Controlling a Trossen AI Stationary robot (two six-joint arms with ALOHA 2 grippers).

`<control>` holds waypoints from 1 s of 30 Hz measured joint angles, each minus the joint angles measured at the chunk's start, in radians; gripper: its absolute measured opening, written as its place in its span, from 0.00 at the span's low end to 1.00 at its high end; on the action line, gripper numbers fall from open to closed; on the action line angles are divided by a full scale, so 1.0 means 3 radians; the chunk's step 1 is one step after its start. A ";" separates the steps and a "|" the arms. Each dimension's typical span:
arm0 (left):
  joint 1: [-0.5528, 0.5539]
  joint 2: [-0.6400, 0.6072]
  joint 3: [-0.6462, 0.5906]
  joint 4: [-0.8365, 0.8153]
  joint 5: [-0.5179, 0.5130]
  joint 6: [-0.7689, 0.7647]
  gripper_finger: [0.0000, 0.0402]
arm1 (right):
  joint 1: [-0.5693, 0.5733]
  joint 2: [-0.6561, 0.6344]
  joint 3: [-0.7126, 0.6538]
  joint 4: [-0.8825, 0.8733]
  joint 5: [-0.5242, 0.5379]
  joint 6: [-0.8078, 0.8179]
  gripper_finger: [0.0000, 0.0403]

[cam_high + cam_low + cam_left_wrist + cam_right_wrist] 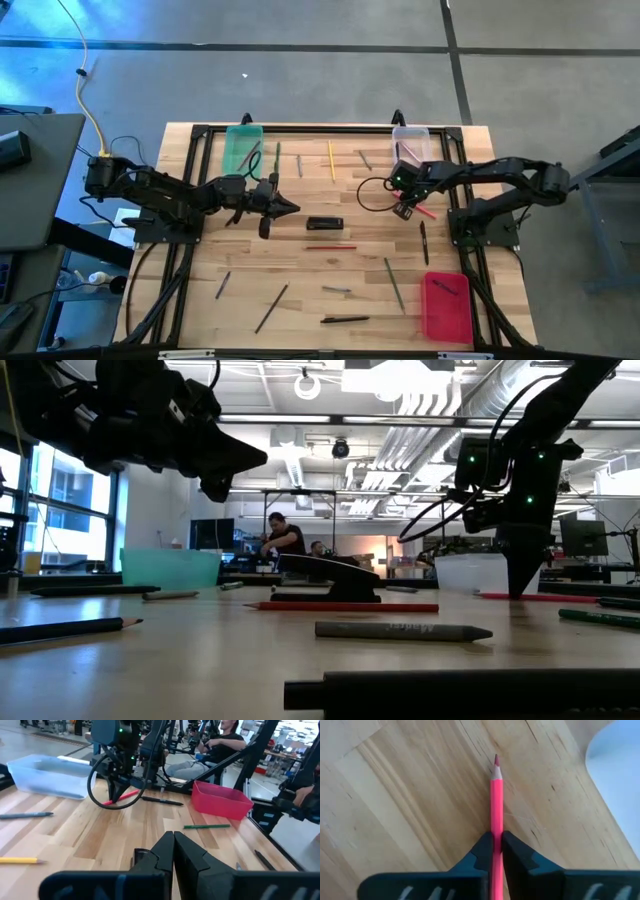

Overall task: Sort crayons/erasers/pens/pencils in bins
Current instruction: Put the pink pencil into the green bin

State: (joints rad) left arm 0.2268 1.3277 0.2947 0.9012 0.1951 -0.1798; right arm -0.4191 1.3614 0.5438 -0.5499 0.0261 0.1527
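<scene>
One Pink Pencil Pinched

One pink pencil (496,795) sits clamped between the right gripper's (496,851) fingers, low over the wood right of centre in the high view, just below the clear bin (410,136). The left gripper (283,207), fingers pressed together and empty, hovers left of centre.

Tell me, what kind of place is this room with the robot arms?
Probably a robotics lab or open workshop. The pale wooden table stands on a bare grey concrete floor, exposed silver ducts run under the ceiling, and people sit at cluttered workbenches behind it.
</scene>
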 joint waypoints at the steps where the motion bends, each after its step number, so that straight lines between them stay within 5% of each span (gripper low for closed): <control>1: 0.0000 0.0000 0.0000 0.0000 -0.0004 -0.0001 0.00 | 0.0000 -0.0012 -0.0005 0.0011 0.0004 0.0001 0.03; 18: 0.0001 0.0000 0.0000 -0.0023 -0.0079 -0.0071 0.00 | 0.0141 -0.0715 -0.0019 0.0173 -0.0167 0.0199 0.03; 30: 0.0001 0.0000 0.0000 -0.0020 -0.0067 -0.0132 0.00 | 0.0539 -0.0813 -0.0013 0.2026 -0.0321 0.0276 0.03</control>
State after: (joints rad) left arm 0.2272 1.3277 0.2947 0.8951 0.1752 -0.2193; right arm -0.2574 1.1176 0.5400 0.0577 -0.0701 0.2356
